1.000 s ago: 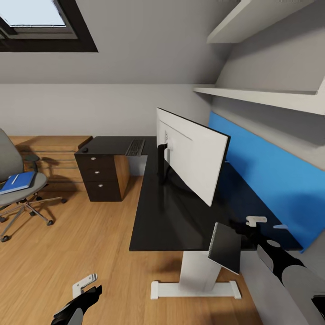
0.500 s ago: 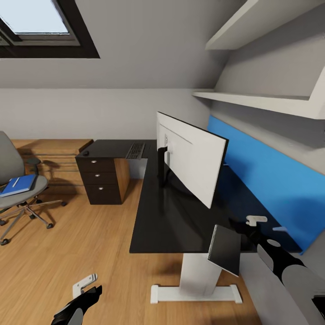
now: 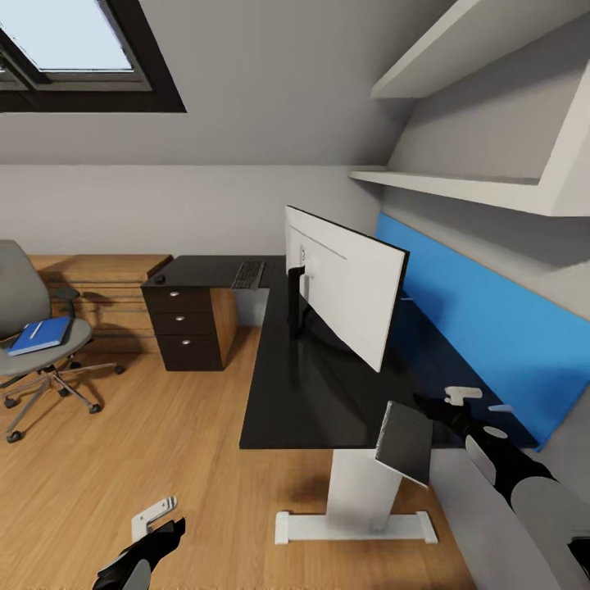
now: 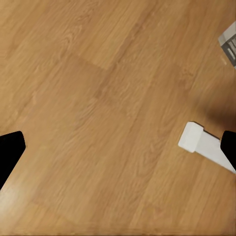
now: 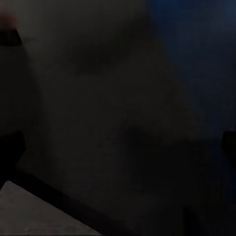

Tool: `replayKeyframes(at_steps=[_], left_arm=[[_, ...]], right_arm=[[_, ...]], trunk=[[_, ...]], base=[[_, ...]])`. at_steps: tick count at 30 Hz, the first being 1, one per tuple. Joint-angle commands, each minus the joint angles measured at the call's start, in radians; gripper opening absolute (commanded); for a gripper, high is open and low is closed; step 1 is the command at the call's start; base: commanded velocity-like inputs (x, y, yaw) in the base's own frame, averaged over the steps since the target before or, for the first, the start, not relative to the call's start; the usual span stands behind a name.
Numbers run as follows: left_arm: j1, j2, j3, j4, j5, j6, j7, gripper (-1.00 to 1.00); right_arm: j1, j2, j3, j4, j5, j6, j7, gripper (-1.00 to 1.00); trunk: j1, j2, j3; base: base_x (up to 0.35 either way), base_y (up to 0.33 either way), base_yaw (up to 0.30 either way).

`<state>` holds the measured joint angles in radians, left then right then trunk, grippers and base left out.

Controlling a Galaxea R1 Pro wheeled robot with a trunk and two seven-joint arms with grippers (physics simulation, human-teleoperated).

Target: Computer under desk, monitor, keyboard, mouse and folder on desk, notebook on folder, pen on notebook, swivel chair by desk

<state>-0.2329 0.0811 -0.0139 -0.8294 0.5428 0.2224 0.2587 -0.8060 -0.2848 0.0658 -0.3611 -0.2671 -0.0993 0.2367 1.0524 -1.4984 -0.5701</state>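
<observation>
The white-backed monitor stands on the black L-shaped desk. On the desk's far wing lie the keyboard and the mouse. At the left, the grey swivel chair carries the blue folder on its seat. A flat grey notebook juts tilted past the desk's near edge. My right gripper sits against its upper corner. The right wrist view shows the fingers wide apart and the notebook's corner off to one side. My left gripper hangs open over the floor.
A dark drawer unit stands under the desk's far wing, with low wooden furniture behind the chair. The white desk foot lies on the wood floor near my left gripper. A blue wall panel and white shelves line the right wall.
The room has shifted a little as the camera moved, bringing more of the chair into view. Both arms and the grey notebook keep nearly their places in the picture.
</observation>
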Motion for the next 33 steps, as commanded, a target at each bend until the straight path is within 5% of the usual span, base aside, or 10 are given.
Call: replayKeyframes(at_steps=[1,10,18,21,23,33], left_arm=[[0.0,0.0,-0.001,-0.002,0.008,0.004,0.006,1.0],[0.0,0.0,-0.001,-0.001,0.008,0.004,0.006,1.0],[0.0,0.0,-0.001,-0.001,0.008,0.004,0.005,1.0],[0.0,0.0,-0.001,-0.001,0.008,0.004,0.005,1.0],[0.0,0.0,-0.001,-0.001,0.007,0.003,0.005,1.0],[0.0,0.0,-0.001,-0.001,0.005,0.003,0.005,1.0]], right_arm=[[-0.001,-0.001,0.006,-0.007,-0.013,0.012,0.002,1.0],[0.001,-0.005,0.005,-0.048,-0.093,0.077,0.003,1.0],[0.001,-0.004,0.006,-0.056,-0.1,0.094,0.004,1.0],[0.001,-0.003,0.005,-0.067,-0.101,0.136,0.004,1.0],[0.001,-0.001,0.003,-0.107,-0.131,0.245,0.004,1.0],[0.001,-0.002,0.003,-0.122,-0.173,0.277,0.004,1.0]], trunk=[[-0.001,-0.001,-0.001],[-0.001,-0.001,-0.001],[-0.001,-0.001,-0.001],[-0.001,-0.001,-0.001],[-0.001,-0.001,-0.001],[-0.001,-0.001,0.003]], base=[[-0.29,0.06,0.0],[-0.319,0.072,0.0],[-0.33,0.081,0.0],[-0.328,0.119,0.0],[-0.294,0.192,0.0],[-0.13,0.11,-0.124]])
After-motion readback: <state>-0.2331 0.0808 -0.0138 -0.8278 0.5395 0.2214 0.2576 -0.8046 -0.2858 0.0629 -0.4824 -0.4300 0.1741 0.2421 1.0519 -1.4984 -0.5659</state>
